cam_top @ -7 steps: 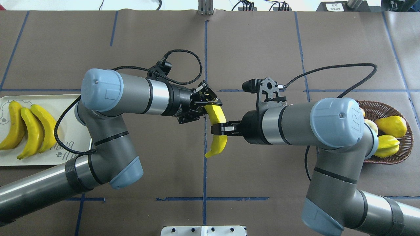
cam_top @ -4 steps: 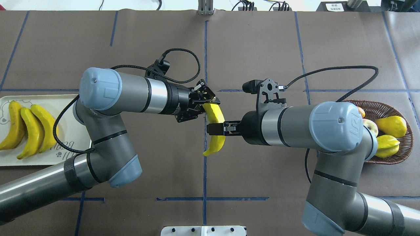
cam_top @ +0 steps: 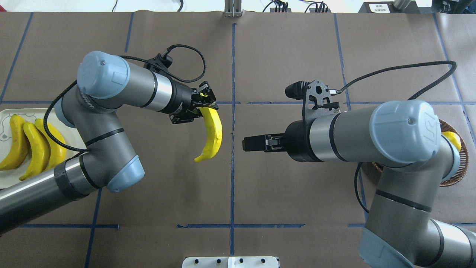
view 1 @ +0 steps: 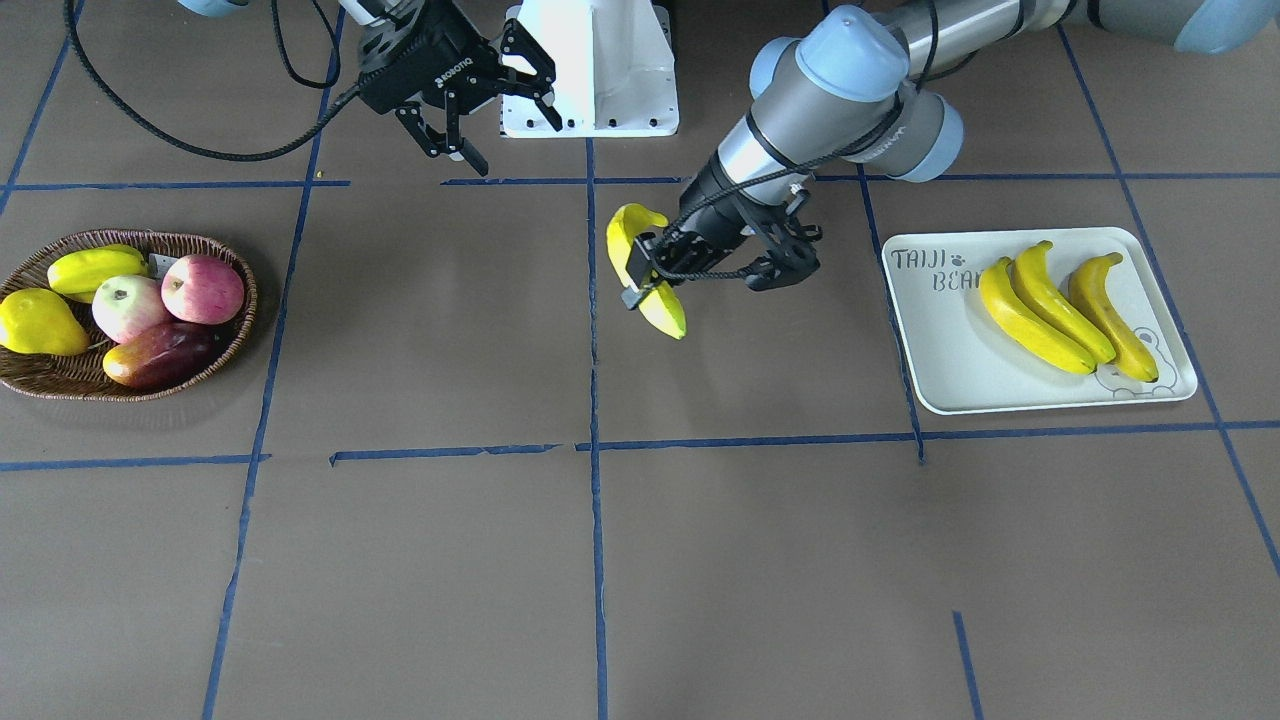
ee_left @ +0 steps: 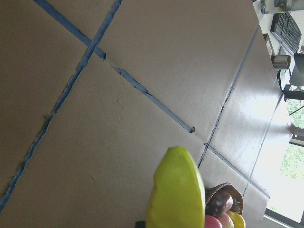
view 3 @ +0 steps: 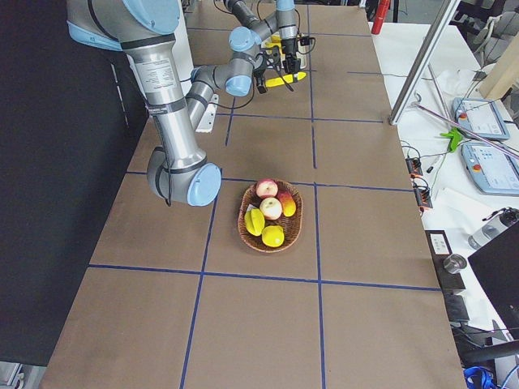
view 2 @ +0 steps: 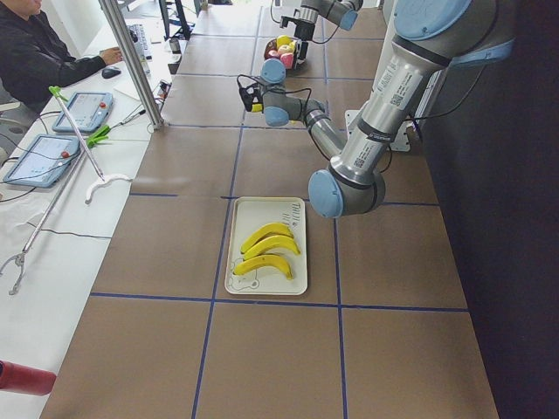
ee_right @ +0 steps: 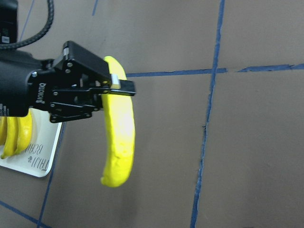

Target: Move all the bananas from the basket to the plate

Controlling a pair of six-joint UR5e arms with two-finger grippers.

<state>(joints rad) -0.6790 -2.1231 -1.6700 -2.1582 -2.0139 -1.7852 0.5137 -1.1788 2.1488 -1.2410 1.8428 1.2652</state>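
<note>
Hanging mid-air at centre of overhead view, curved bright-yellow banana (cam_top: 212,130) is pinched at its upper end by left gripper (cam_top: 202,101). The right gripper (view 1: 517,147) is spread wide, empty. Three bananas (view 1: 1045,300) lie on white rimmed plate (view 1: 950,350); brown wicker basket (view 1: 50,382) far opposite. Probably light, stiff, smooth: end grip may swing, mid-body safer.

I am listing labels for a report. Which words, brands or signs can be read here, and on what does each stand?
"TAIJI", a paw sign, then "BEA", the rest behind a banana: on the white tray.
"ROBOTIQ": on the right hand.
"ROBOTIQ", sideways: on the left hand.
"UR": on the right arm's blue cap.
Marks on the white sheet beyond the table: too small to read.
</note>
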